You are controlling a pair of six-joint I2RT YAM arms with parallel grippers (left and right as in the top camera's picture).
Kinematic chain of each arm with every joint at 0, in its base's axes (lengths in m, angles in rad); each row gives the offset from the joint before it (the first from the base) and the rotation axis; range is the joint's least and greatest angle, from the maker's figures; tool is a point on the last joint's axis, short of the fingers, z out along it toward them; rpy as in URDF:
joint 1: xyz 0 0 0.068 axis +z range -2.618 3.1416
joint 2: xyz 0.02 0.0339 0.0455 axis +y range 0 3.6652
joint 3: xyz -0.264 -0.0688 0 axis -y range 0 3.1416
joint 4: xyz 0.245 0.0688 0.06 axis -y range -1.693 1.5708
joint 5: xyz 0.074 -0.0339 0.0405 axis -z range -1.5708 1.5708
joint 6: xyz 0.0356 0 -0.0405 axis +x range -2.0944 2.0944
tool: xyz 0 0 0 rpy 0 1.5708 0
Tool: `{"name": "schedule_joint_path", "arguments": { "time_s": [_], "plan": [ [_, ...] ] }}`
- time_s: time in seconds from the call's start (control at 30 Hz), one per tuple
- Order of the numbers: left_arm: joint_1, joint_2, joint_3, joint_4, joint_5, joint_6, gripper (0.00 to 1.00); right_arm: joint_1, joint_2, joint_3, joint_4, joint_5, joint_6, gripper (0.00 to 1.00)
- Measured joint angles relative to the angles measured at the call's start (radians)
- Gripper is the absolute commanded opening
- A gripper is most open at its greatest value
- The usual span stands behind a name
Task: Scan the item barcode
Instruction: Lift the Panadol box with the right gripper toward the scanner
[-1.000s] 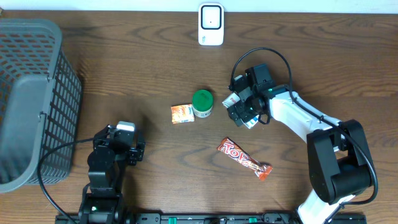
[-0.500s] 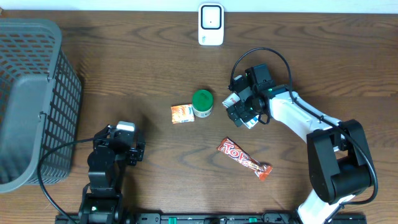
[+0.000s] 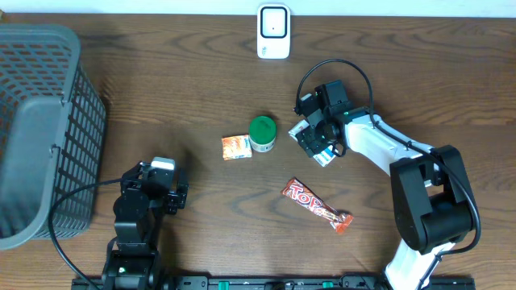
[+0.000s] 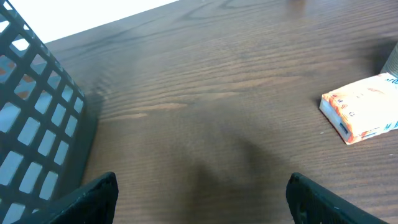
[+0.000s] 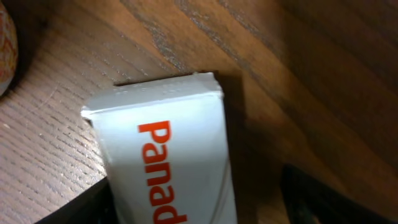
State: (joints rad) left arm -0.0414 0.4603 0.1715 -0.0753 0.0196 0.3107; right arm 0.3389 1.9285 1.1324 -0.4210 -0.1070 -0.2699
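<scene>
Right gripper (image 3: pixel 316 142): I am reading jaws as open, straddling the white cardboard box with orange lettering (image 5: pixel 165 149), which is sitting nearer one finger; closing off-centre risks twisting it, hiding the barcode

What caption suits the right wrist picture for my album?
White Panad-lettered box lying on the wooden table between the open fingers of the right tool.

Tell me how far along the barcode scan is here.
Done: nothing yet; the white cardboard box with orange lettering lies flat on the wooden table. In hand: the right gripper straddles it, a gap showing beside one finger. Remaining: close, lift and show its barcode to the white scanner at the table's far edge. The left gripper hangs open, empty.
</scene>
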Motion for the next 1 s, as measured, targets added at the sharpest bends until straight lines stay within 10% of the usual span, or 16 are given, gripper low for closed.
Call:
{"name": "schedule_joint_path", "arguments": {
  "time_s": [0.67, 1.0],
  "plan": [
    [0.000, 0.000, 0.000, 0.000, 0.000, 0.000, 0.87, 0.006, 0.017, 0.055, -0.122, -0.125, 0.002, 0.34],
    [0.000, 0.000, 0.000, 0.000, 0.000, 0.000, 0.87, 0.006, 0.046, 0.163, -0.335, -0.217, 0.008, 0.37]
  ]
}}
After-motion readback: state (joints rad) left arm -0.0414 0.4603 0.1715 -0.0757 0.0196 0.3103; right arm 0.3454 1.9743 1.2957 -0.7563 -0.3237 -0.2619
